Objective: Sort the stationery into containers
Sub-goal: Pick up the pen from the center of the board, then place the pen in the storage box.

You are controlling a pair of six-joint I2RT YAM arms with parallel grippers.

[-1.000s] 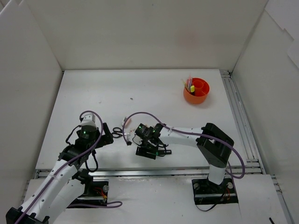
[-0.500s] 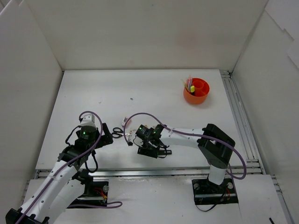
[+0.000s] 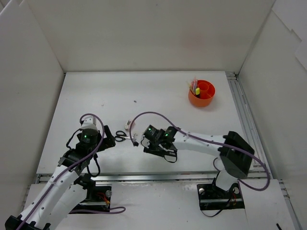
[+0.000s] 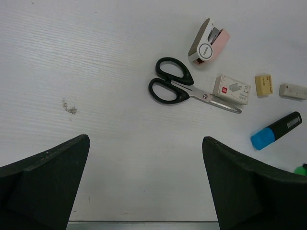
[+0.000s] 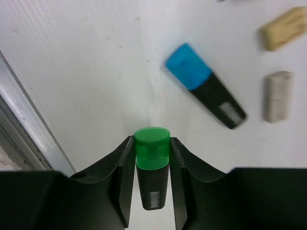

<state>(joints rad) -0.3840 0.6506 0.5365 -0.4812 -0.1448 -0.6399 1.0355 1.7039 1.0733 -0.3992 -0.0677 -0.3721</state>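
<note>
Sorting is partly complete: the round orange plastic cup (image 3: 197, 102) at the far right holds several items. The right pincer (image 5: 151, 143) is clenched on a green-capped black highlighter (image 5: 152, 191) near the white worktop's (image 3: 96, 96) front edge. The left pincer (image 4: 145, 140) is released. The black-handled scissors (image 4: 172, 88), blue-capped highlighter (image 4: 276, 131) and beige eraser (image 4: 263, 85) lie unsorted.

blue highlighter (image 5: 205, 86) blurred, green highlighter (image 4: 301, 169) cropped

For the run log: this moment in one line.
right gripper: shut on green-capped black highlighter | left gripper: open near black-handled scissors | round orange plastic cup: holds items

Bright even light, right-wrist view blurred
</note>
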